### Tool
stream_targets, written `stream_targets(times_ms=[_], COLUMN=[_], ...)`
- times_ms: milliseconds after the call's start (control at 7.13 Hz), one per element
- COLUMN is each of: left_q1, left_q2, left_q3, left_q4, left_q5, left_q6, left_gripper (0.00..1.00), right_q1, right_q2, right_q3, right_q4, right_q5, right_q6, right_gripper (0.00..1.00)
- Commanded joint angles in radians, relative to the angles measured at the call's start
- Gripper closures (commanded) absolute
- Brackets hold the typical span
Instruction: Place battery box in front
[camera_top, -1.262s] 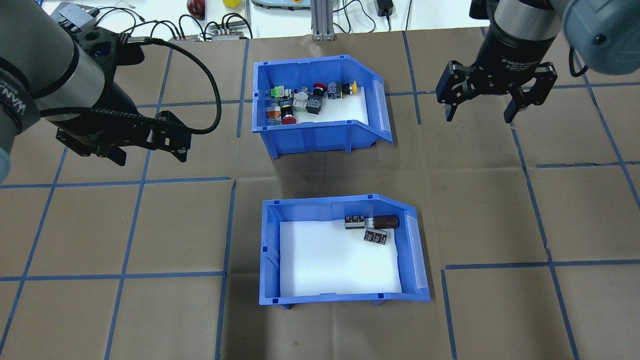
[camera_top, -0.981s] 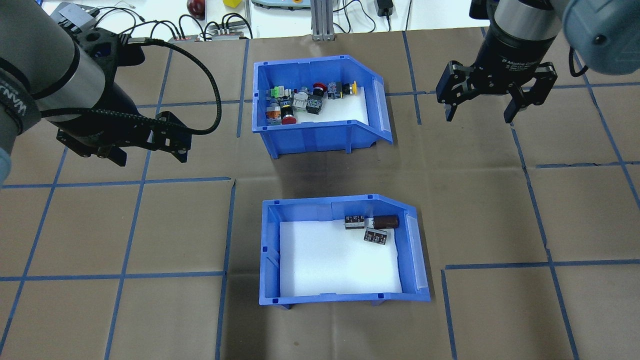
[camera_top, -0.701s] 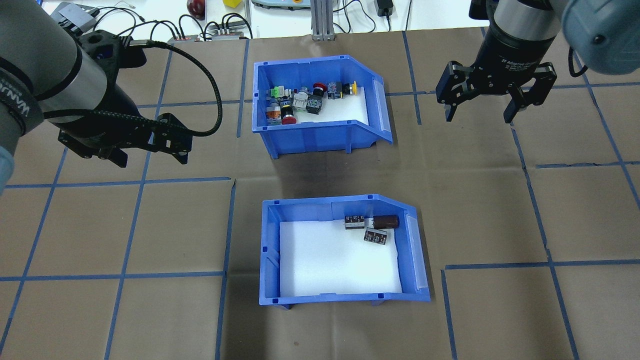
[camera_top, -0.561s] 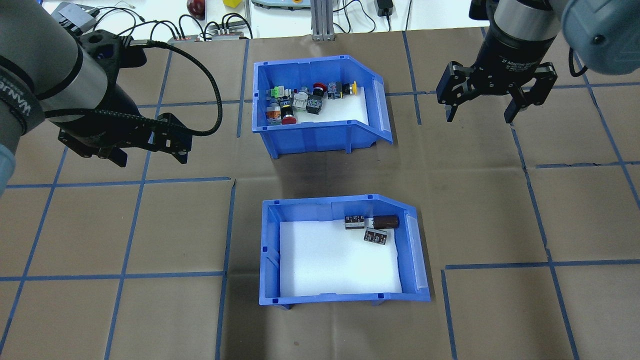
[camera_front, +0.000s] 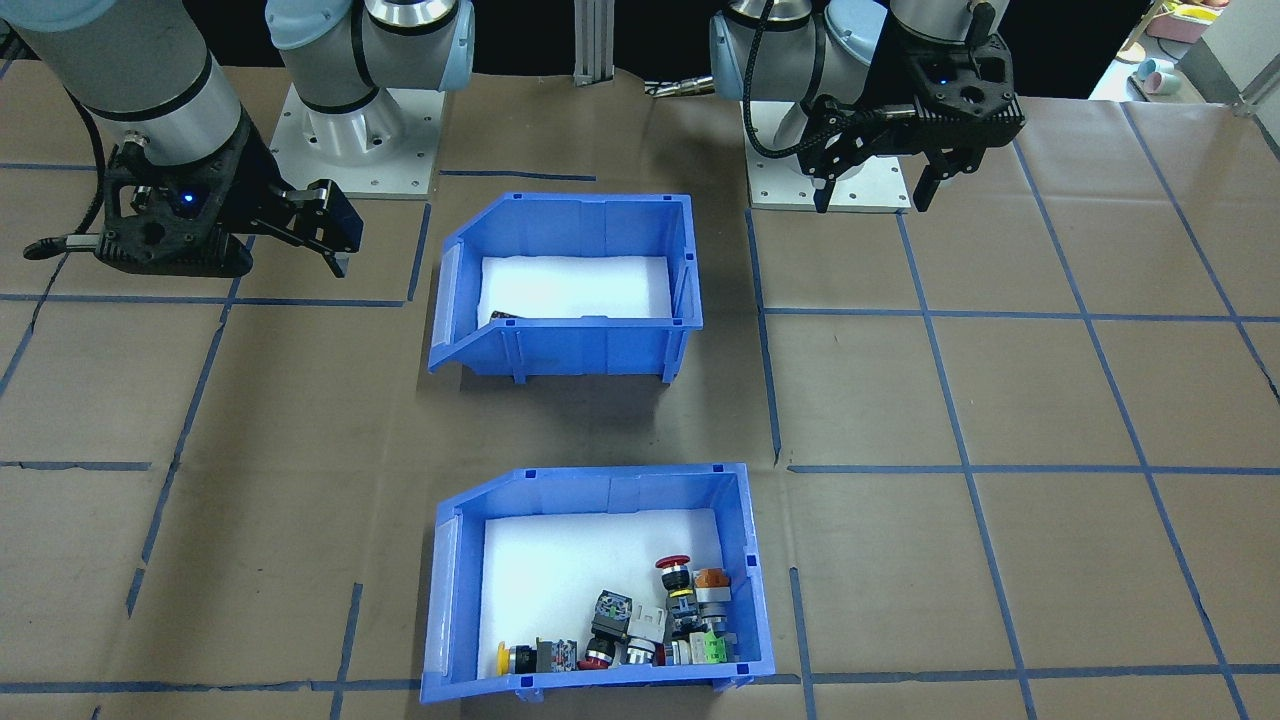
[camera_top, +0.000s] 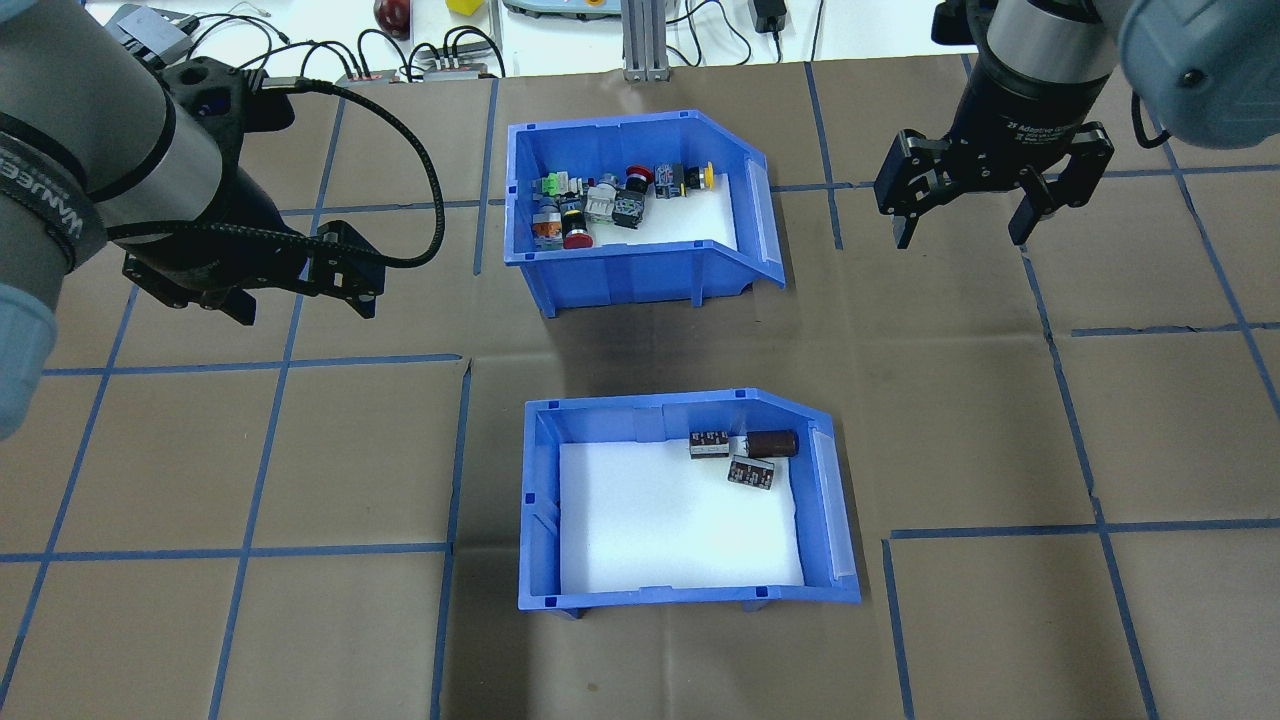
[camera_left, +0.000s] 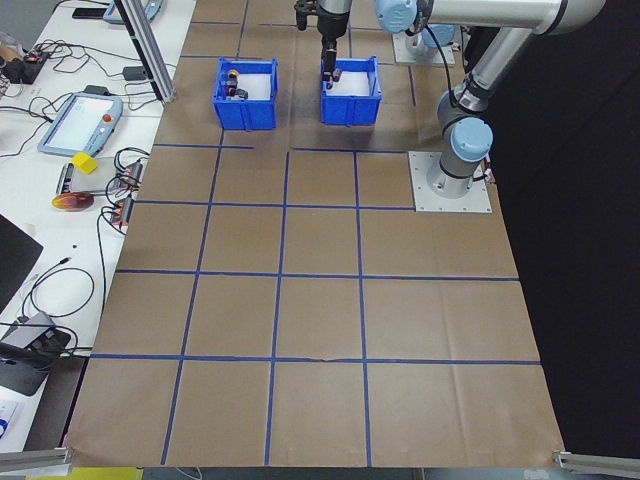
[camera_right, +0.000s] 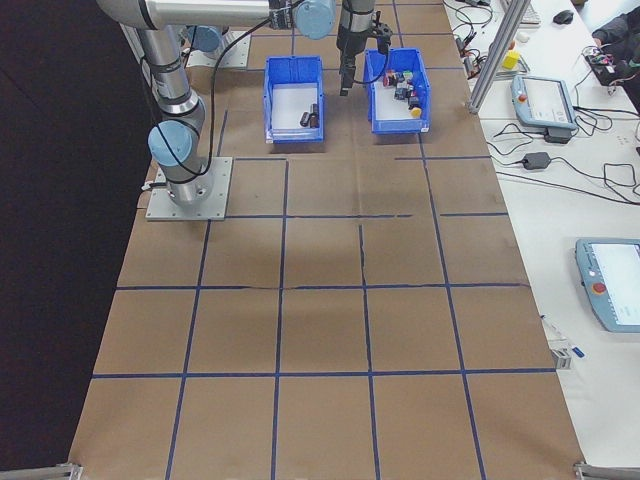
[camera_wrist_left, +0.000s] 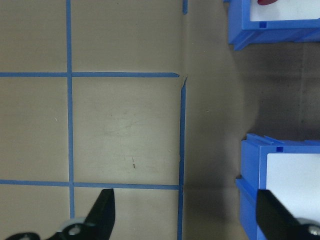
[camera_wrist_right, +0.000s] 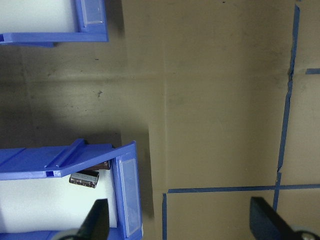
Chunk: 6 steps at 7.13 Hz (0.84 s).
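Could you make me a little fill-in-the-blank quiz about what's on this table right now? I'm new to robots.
1. The battery box holds ____ short dark cylinders.
2. The other blue bin, full of colourful buttons and switches, sits ____ from the robot than the battery box.
3. The left gripper and the right gripper both have their jaws ____, holding nothing.
4. The floor of each bin is lined with ____ foam.

Missing words: three; farther; open; white

Blue bin w/ push-buttons at 12 o'clock on counter; brown paper, blue tape grid; cables beyond.
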Motion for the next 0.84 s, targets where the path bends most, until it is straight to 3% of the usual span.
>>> stream_targets(times_ms=[0, 280, 421, 561, 701], left_q1=[-0.001, -0.023, -0.041, -0.06, -0.073], left_q2=[-0.001, 0.038, 0.075, 0.129, 0.161], left_q3=[-0.009, -0.048, -0.096, -0.156, -0.203], left_q4=[-0.006, -0.017, -0.017, -0.018, -0.014], left_q5=[-0.051, -0.054, -0.077, -0.121, -0.123], left_q6=[-0.196, -0.466, -0.65, -0.852, -0.971], left_gripper=[0.01, 0.01, 0.01, 0.01, 0.01], right_q1=[0.0, 0.001, 0.001, 0.005, 0.021], right_q2=[0.015, 0.027, 0.062, 0.104, 0.15], right_q3=[-0.007, -0.007, -0.018, -0.056, -0.106], right_q4=[-0.006, -0.034, -0.084, -0.091, -0.091], right_q5=[0.01, 0.01, 0.012, 0.013, 0.012], right_q6=[-0.12, -0.197, -0.296, -0.414, -0.528], right_gripper=[0.0, 0.0, 0.0, 0.0, 0.0])
